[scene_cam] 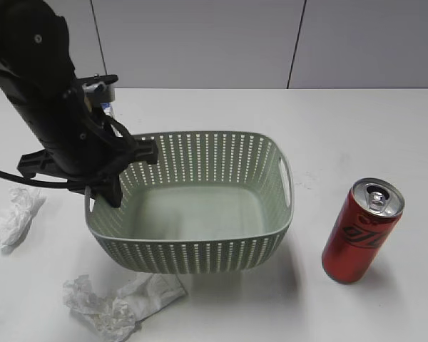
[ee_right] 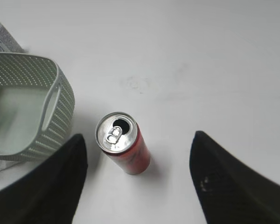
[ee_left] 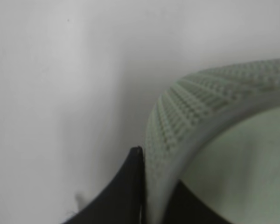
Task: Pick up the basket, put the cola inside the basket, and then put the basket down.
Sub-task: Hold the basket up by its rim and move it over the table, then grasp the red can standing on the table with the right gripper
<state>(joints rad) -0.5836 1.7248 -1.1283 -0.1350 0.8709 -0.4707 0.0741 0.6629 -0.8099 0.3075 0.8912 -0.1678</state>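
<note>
The pale green basket (scene_cam: pixel 200 246) is held a little above the middle of the white table, empty. My left gripper (scene_cam: pixel 108 187) is shut on its left wall; the left wrist view shows one black finger outside and one inside the perforated wall (ee_left: pixel 177 116), jaws (ee_left: pixel 156 179) pinching it. The red cola can (scene_cam: pixel 362 231) stands upright to the right of the basket, apart from it. My right gripper (ee_right: pixel 137 136) is open and empty, high up and still away from the cola (ee_right: pixel 130 156); it is not in the exterior view.
Crumpled white tissue lies left of the basket (scene_cam: pixel 18 214) and at its front left corner (scene_cam: pixel 118 303). A white-and-blue milk carton (ee_right: pixel 1 37) stands behind the basket's far side, mostly hidden by the left arm in the exterior view.
</note>
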